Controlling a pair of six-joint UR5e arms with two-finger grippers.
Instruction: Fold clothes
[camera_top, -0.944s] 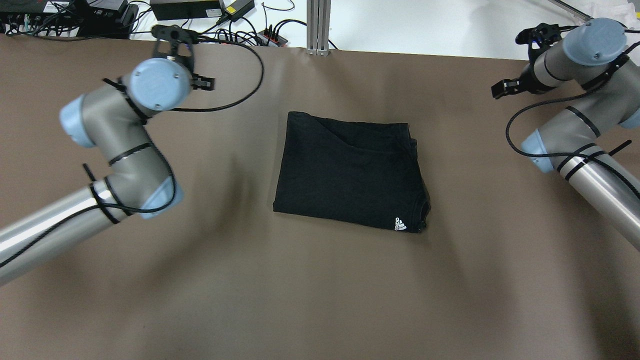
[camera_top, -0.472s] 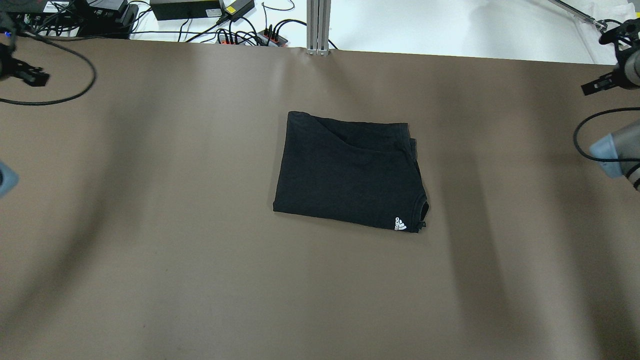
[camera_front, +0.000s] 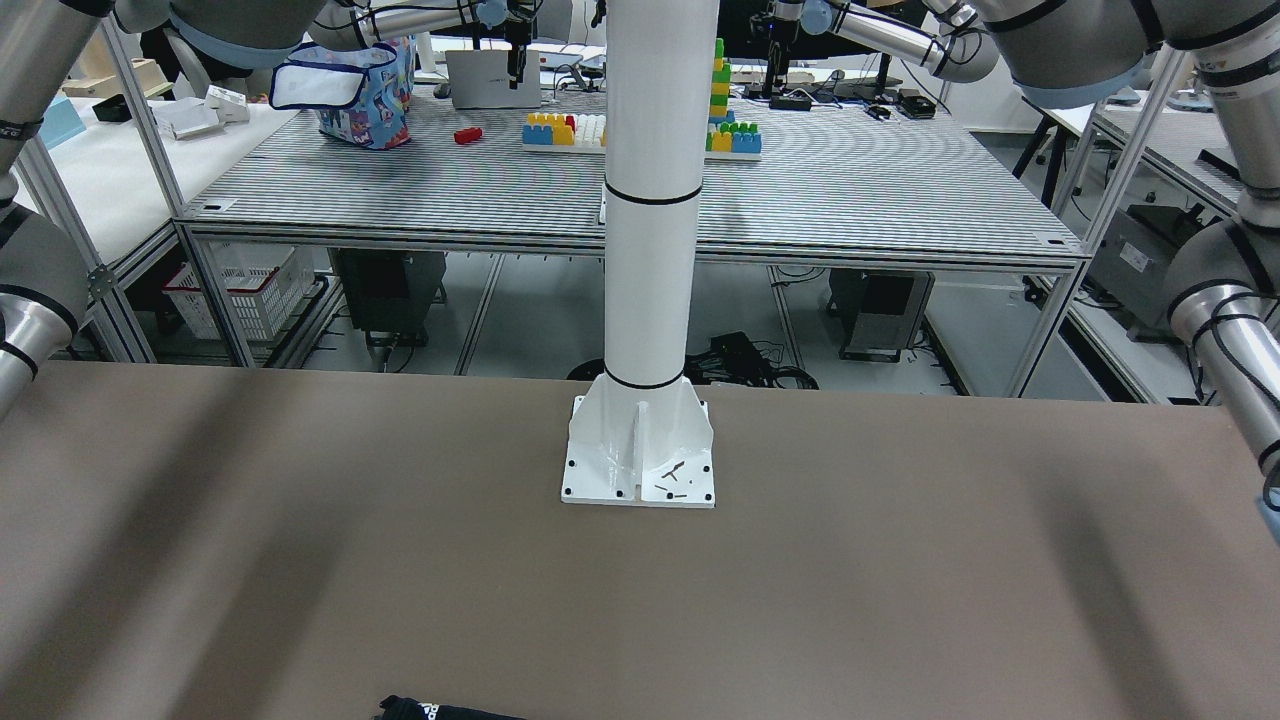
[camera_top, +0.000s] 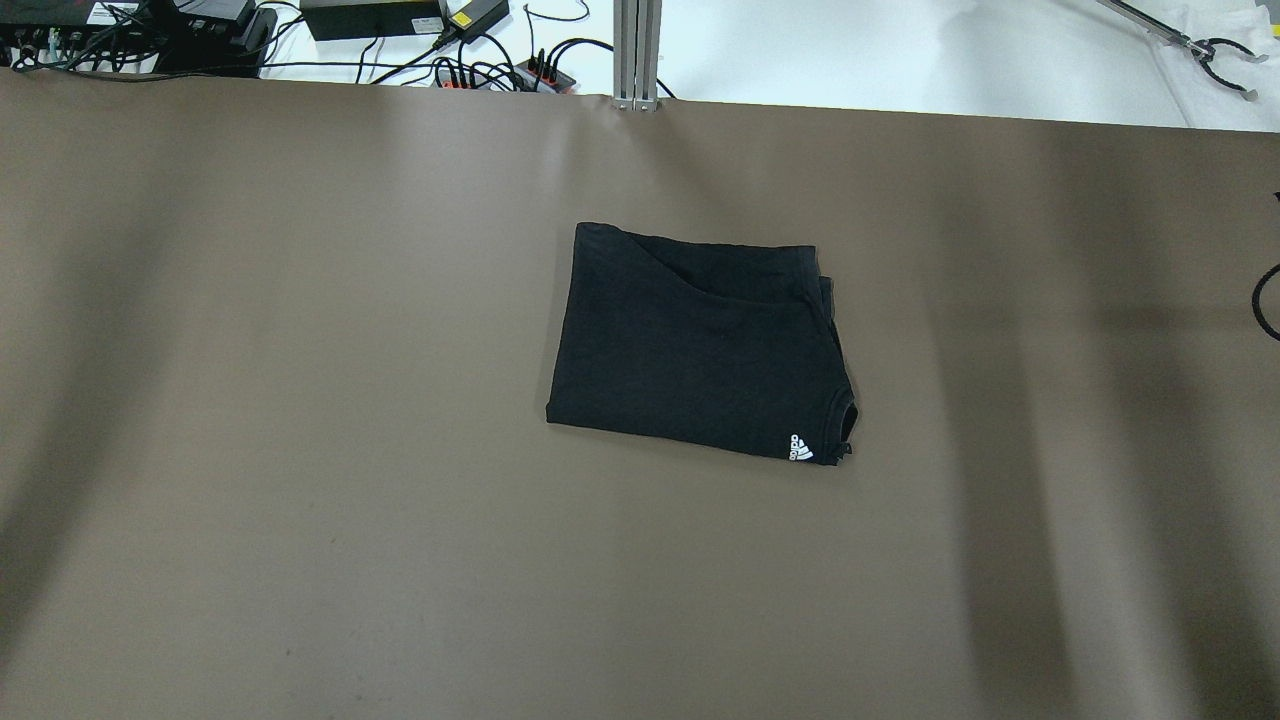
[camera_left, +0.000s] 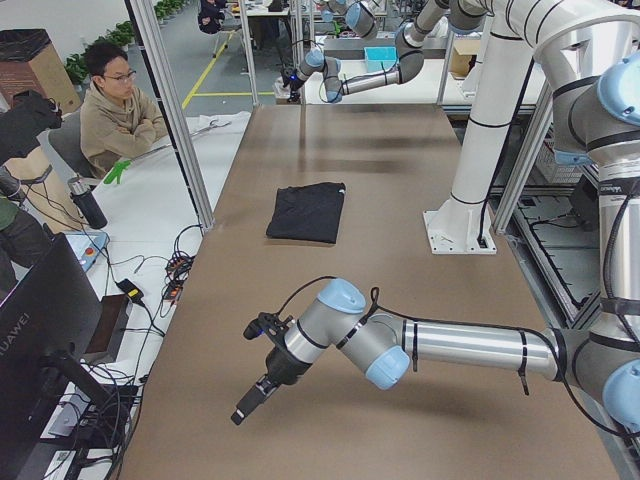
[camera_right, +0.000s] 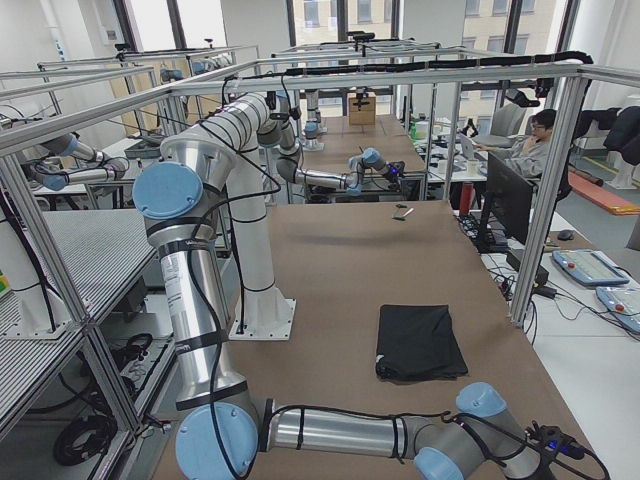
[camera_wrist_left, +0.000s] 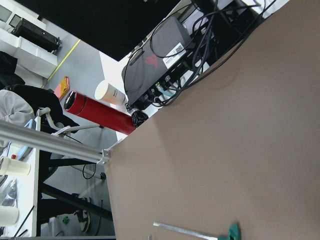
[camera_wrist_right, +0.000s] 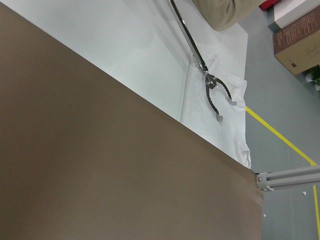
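Note:
The clothes are one black garment (camera_top: 700, 345) lying folded into a rough rectangle at mid-table, with a small white mark (camera_top: 801, 449) on its near right corner. It also shows in the side views (camera_left: 308, 211) (camera_right: 420, 342), and only its edge (camera_front: 440, 712) shows in the front view. No gripper touches it. My left gripper (camera_left: 242, 412) hangs over the table's left end, far from the garment. My right gripper (camera_right: 562, 446) is at the right end. Both appear only in side views, so I cannot tell whether they are open or shut.
The white post base (camera_front: 640, 452) stands on the near side of the garment. Cables and power bricks (camera_top: 400, 25) line the far edge beside an aluminium post (camera_top: 637, 50). A grabber tool (camera_wrist_right: 216, 96) lies on the white side table. A red bottle (camera_wrist_left: 100, 116) stands off the left end, and a person (camera_left: 117, 112) sits there.
Both arms have swung outward and left the overhead view, the left one to the left and the right one to the right. The garment has not moved.

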